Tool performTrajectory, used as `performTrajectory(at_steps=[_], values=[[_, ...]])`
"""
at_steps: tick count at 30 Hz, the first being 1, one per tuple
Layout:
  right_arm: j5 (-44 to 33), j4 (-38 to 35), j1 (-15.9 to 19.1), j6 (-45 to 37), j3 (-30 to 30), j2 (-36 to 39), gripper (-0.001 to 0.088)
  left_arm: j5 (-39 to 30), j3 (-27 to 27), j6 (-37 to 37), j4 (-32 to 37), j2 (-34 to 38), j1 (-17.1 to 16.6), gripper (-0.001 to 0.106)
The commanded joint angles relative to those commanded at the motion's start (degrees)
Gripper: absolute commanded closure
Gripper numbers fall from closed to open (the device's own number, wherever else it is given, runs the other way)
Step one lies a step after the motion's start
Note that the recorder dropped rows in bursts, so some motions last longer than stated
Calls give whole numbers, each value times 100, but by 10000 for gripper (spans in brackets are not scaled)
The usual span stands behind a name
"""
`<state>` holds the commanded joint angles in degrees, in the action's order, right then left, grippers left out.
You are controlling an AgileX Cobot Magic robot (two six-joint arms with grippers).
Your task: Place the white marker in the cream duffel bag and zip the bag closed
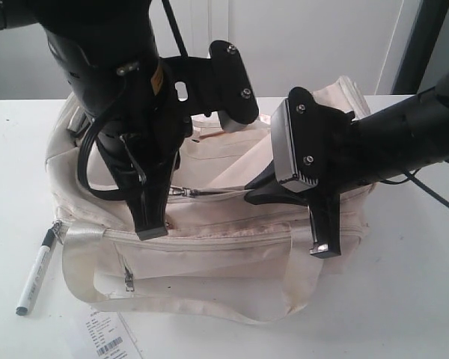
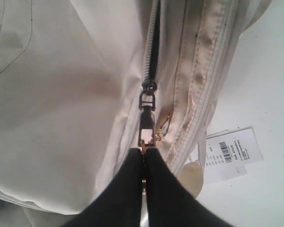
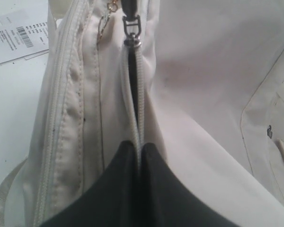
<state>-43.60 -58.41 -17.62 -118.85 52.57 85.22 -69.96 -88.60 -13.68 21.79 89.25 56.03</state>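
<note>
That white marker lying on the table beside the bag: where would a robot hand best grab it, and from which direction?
Around the middle of the white marker, coming straight down from above. It lies flat on the table, so only its top and sides are free, and the jaws should close across its thin width. One end sits close to the bag, while the middle has bare table on both sides.

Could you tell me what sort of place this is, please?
Probably a robotics lab bench: a white table, plain pale wall panels behind, and black robot arms over a cream duffel bag.
</note>
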Motion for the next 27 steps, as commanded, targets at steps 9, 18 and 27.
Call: performTrajectory(at_steps=[9, 18, 27], values=[[23, 0, 0, 74, 0, 0, 868, 0, 10, 0, -52, 0, -283, 1053], [23, 0, 0, 74, 0, 0, 868, 0, 197, -23, 13, 0, -286, 1053], [40, 0, 0, 86, 0, 0, 868, 0, 400, -1, 246, 0, -286, 1053]])
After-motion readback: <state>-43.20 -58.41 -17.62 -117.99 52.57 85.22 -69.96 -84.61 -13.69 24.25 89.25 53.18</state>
